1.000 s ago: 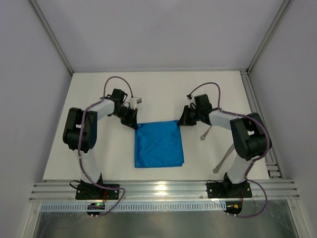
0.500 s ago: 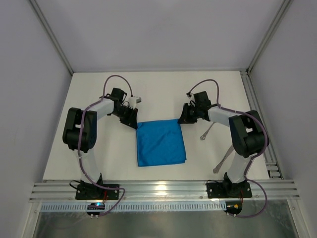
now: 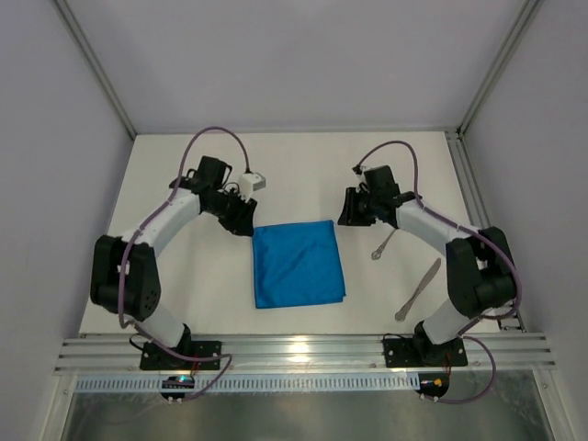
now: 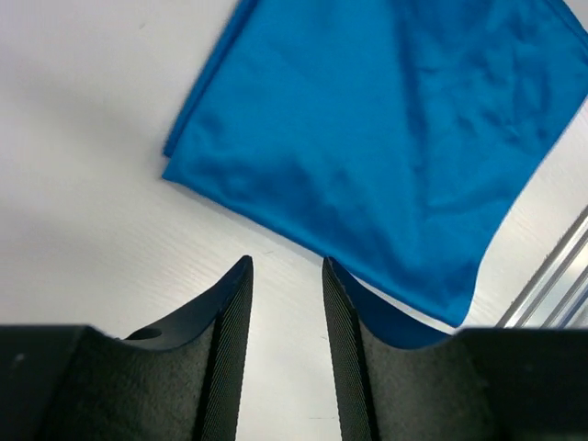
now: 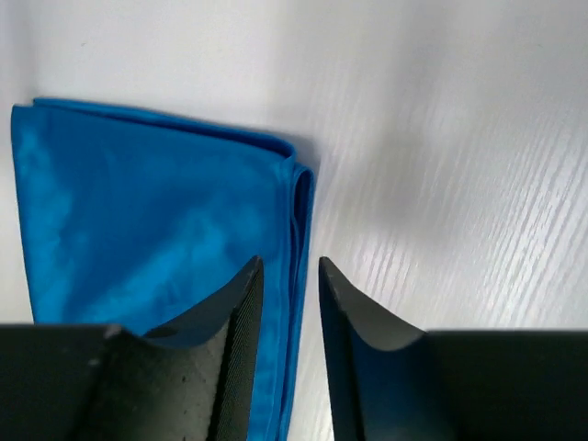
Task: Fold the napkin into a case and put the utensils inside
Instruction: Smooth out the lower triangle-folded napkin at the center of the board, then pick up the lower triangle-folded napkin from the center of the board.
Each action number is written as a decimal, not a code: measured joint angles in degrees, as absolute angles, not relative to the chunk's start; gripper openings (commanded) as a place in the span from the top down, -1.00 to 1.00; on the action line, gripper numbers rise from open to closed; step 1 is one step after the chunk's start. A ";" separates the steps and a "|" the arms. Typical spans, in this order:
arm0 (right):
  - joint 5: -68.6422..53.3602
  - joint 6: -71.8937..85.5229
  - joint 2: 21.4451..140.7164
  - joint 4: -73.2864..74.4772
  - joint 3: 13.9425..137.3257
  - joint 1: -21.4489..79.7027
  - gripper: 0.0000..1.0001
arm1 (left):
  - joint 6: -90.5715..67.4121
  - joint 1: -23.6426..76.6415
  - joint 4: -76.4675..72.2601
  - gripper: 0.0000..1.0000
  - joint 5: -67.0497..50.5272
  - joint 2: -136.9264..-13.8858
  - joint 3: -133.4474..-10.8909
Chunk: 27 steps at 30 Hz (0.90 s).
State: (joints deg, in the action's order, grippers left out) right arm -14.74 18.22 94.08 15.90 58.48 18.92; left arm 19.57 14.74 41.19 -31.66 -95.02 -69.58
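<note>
Jaws on both my arms stand partly open with nothing between them: the left jaws sit by the far-left corner of the napkin [image 3: 299, 264], and the right jaws sit over the layered edge at its far-right corner. The napkin lies flat on the desk [image 3: 294, 175] between my two arms, folded to a near-square. To its right and apart from it, one slim silver utensil [image 3: 383, 244] lies near my right forearm, and the other utensil [image 3: 418, 289] lies closer to my right base.
</note>
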 measured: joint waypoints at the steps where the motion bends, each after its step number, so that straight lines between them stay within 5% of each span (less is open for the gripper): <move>1: -14.17 18.37 91.57 16.08 57.45 19.86 0.48 | 21.63 16.27 42.24 0.19 -31.33 -92.23 -68.79; 8: -17.96 24.23 83.83 10.59 49.15 30.06 0.70 | 39.44 30.96 50.09 0.03 -28.97 -81.78 -58.61; 11: -19.88 27.09 84.20 8.86 46.02 31.66 0.70 | 51.29 34.79 56.42 -0.41 -28.21 -80.62 -55.51; 13: -21.58 28.91 84.97 7.16 44.99 31.92 0.70 | 58.50 36.49 60.69 -0.50 -26.57 -80.62 -55.66; 27: -23.42 31.92 88.99 0.32 43.42 36.84 0.73 | 87.81 49.78 54.78 -0.39 -17.52 -73.65 -47.16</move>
State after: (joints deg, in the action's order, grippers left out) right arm -23.42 31.92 88.99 0.32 43.42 36.84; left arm 87.81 49.78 54.78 -17.52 -73.65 -47.16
